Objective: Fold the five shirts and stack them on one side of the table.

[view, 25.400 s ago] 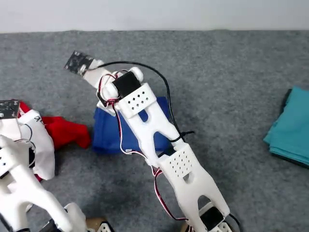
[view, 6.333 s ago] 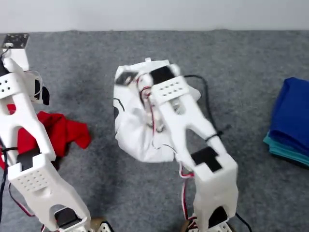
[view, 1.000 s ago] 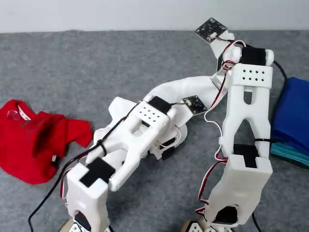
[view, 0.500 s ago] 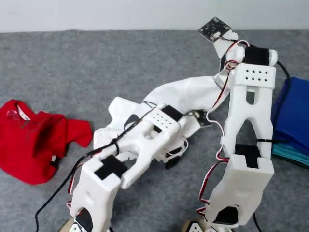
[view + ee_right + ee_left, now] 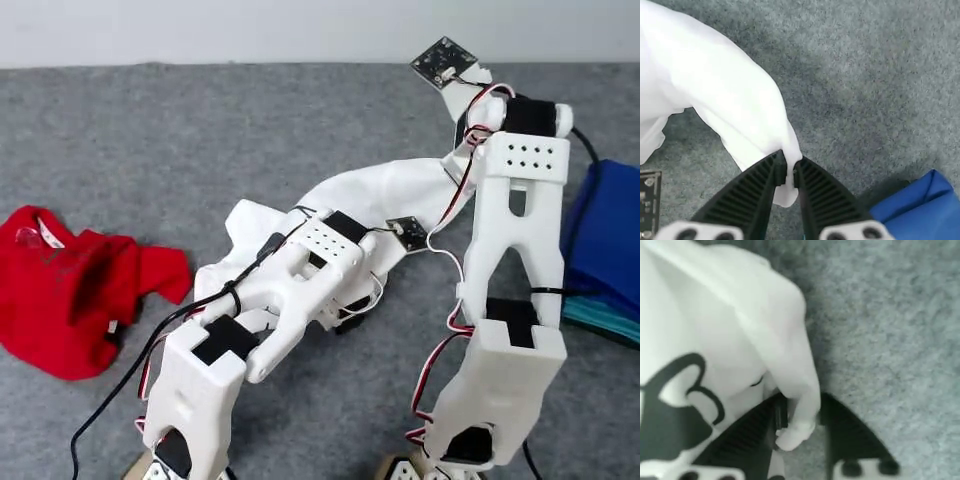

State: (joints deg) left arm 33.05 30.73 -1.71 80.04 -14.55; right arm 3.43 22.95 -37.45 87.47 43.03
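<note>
The right tool (image 5: 789,172) is pressed together on an edge of the white shirt (image 5: 385,188), toward the far right of the counter (image 5: 130,140). The left tool (image 5: 799,416) pinches another fold of the white shirt near the counter's middle. The white shirt is stretched between both tools, its long axis running from near left to far right, with its left end bunched on the counter. It is white with a black print. A blue shirt (image 5: 605,235) lies on a teal shirt (image 5: 600,318) at the right edge. A crumpled red shirt (image 5: 70,290) lies at the left.
</note>
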